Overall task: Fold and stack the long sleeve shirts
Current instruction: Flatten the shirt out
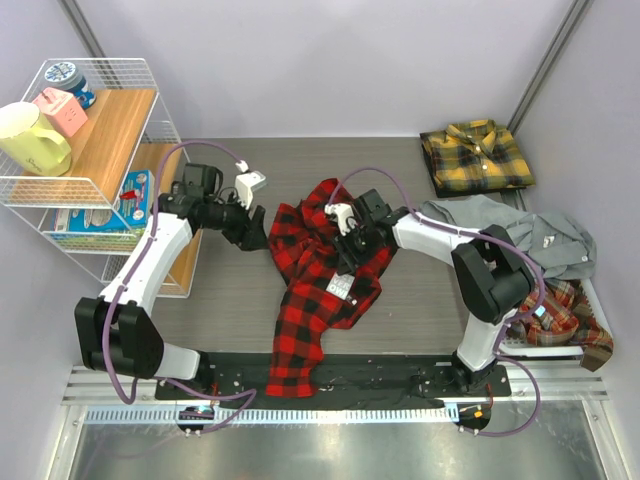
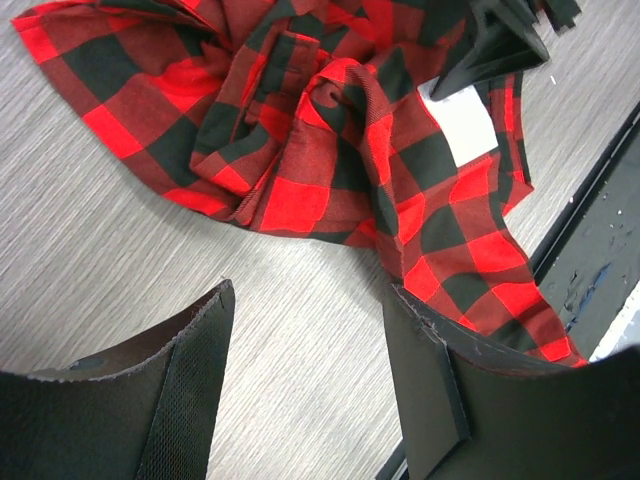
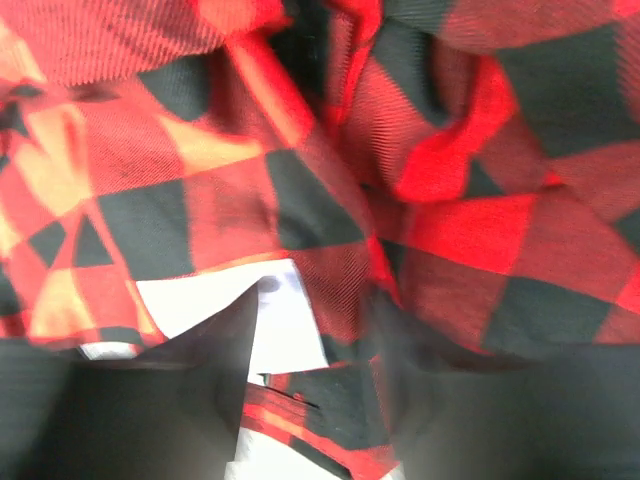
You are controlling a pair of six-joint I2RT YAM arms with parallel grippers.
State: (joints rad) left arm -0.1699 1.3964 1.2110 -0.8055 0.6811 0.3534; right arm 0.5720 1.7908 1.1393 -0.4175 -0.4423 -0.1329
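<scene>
My left gripper [image 2: 310,300] gapes empty. My right gripper [image 3: 312,325] sits part-open on the red shirt [image 1: 320,275]; whether it holds cloth, I can't tell. Soft, light, floppy: pinch 1 hem corner.

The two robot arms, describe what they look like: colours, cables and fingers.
Both the left arm and right arm have white links joined by bulky black joints. A lilac cable loops along each arm. Each wrist carries a small white camera block. The left gripper and right gripper have black, wedge-shaped fingers with a matte face.
</scene>
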